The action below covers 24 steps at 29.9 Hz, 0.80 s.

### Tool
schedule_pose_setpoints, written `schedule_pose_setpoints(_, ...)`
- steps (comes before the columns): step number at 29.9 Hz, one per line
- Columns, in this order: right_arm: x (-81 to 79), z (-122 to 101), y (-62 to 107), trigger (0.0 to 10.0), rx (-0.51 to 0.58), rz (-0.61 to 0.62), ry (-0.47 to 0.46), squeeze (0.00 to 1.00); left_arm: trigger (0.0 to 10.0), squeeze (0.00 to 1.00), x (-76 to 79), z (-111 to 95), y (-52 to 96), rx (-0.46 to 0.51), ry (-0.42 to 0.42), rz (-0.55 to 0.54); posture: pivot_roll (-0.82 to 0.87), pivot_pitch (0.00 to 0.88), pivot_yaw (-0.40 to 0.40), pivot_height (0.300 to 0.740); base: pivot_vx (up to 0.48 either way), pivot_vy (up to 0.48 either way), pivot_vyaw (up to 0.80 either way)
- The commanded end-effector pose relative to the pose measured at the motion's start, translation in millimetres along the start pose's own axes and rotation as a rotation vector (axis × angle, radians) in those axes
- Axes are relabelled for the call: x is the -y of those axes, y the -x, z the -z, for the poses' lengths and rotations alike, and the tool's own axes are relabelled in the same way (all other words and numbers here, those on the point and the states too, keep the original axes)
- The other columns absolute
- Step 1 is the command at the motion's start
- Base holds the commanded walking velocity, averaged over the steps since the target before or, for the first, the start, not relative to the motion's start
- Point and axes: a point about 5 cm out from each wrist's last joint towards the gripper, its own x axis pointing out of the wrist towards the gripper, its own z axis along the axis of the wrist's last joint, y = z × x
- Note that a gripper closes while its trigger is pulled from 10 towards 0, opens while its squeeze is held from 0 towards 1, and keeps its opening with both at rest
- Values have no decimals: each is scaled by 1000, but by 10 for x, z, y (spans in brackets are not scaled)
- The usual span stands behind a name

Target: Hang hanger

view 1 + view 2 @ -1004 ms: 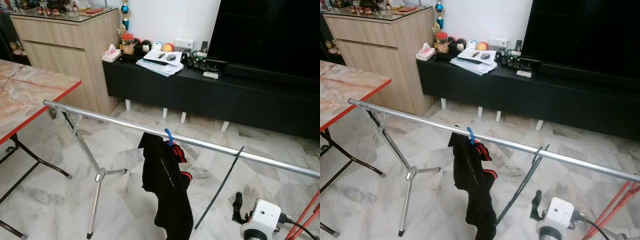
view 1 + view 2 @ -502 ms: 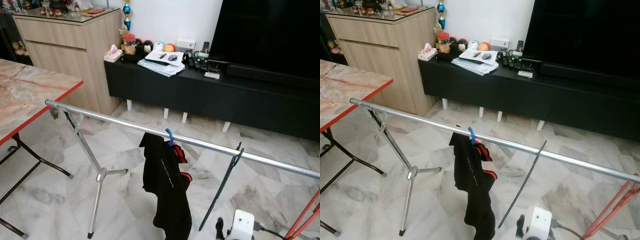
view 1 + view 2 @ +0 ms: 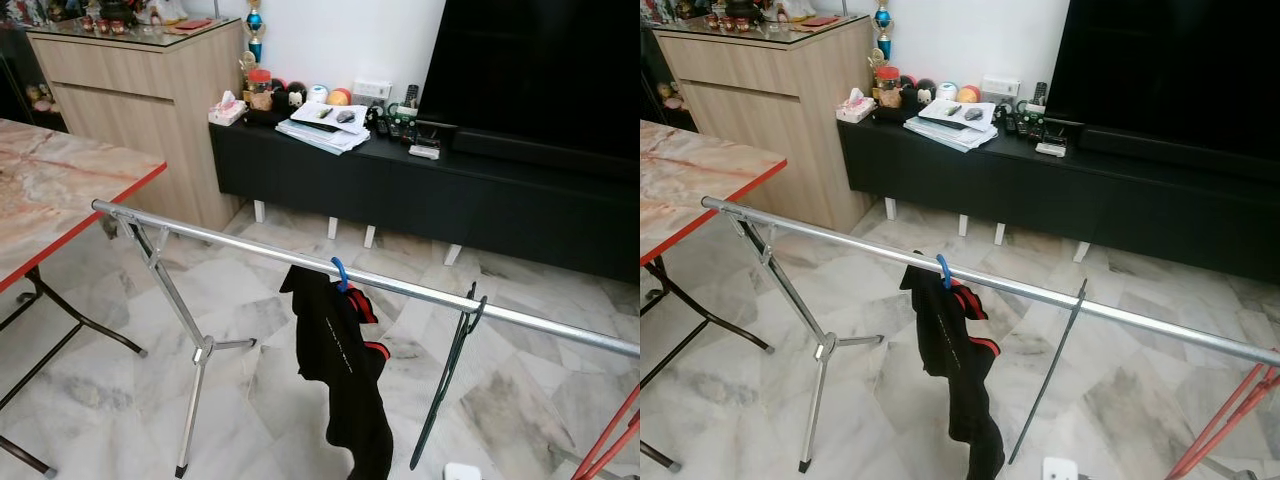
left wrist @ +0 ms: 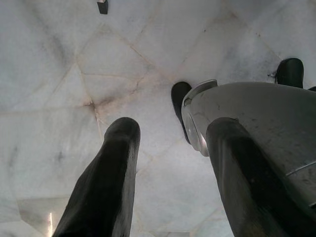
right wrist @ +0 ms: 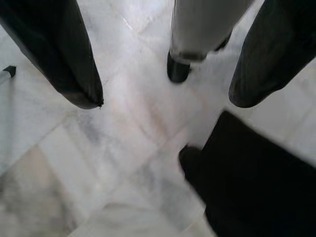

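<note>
Two grippers, left (image 4: 170,173) and right (image 5: 165,59), gape empty; I judge the hanger (image 3: 452,370) light, stiff, best held mid-frame.

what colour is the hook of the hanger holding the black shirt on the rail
Blue. The hook loops over the silver rail, clearest in the left eye view.

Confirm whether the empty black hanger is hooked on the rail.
Yes: in the left eye view the black hanger's hook sits over the silver rail, right of the hung black garment.
</note>
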Motion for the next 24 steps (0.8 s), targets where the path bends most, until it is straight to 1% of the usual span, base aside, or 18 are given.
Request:
schedule_pose_setpoints(1, 35, 34, 5, 10000, -16, -3, 10, 0, 10000, 0, 48, 57, 3, -28, 8, 8, 51, 21, -40, 740, 0, 0, 0)
schedule_pose_setpoints(4, 21, -51, -9, 10000, 18, -1, -9, 0, 10000, 0, 38, 65, 5, -32, 13, 1, 29, 23, -33, 740, 0, 0, 0)
schedule_pose_setpoints(8, 2, -118, -22, 10000, 32, 10, -39, 0, 10000, 0, 31, 70, 6, -33, 20, -11, 29, 18, -33, 740, 0, 0, 0)
schedule_pose_setpoints(10, -32, -186, -34, 10000, 46, 8, -60, 0, 10000, 0, 29, 68, 6, -31, 27, -19, 33, 17, -33, 740, 0, 0, 0)
schedule_pose_setpoints(14, -102, -269, -46, 10000, 63, -24, -44, 0, 10000, 0, 20, 66, 6, -32, 30, -24, 39, 13, -29, 740, 0, 0, 0)
schedule_pose_setpoints(18, -115, -272, -47, 10000, 59, -23, -49, 0, 10000, 0, 19, 63, 5, -32, 32, -24, 46, 12, -29, 740, 0, 0, -773)
schedule_pose_setpoints(19, -162, -258, -45, 10000, 56, -23, -43, 0, 10000, 0, 21, 63, 5, -32, 34, -23, 51, 7, -31, 740, 0, 0, -775)
schedule_pose_setpoints(20, -174, -252, -45, 10000, 52, -23, -41, 0, 10000, 0, 22, 63, 5, -32, 35, -22, 51, 5, -31, 740, 0, 0, -775)
schedule_pose_setpoints(24, -176, -228, -43, 10000, 40, -16, -34, 0, 10000, 0, 28, 63, 4, -32, 34, -21, 48, 0, -31, 740, 0, 0, -770)
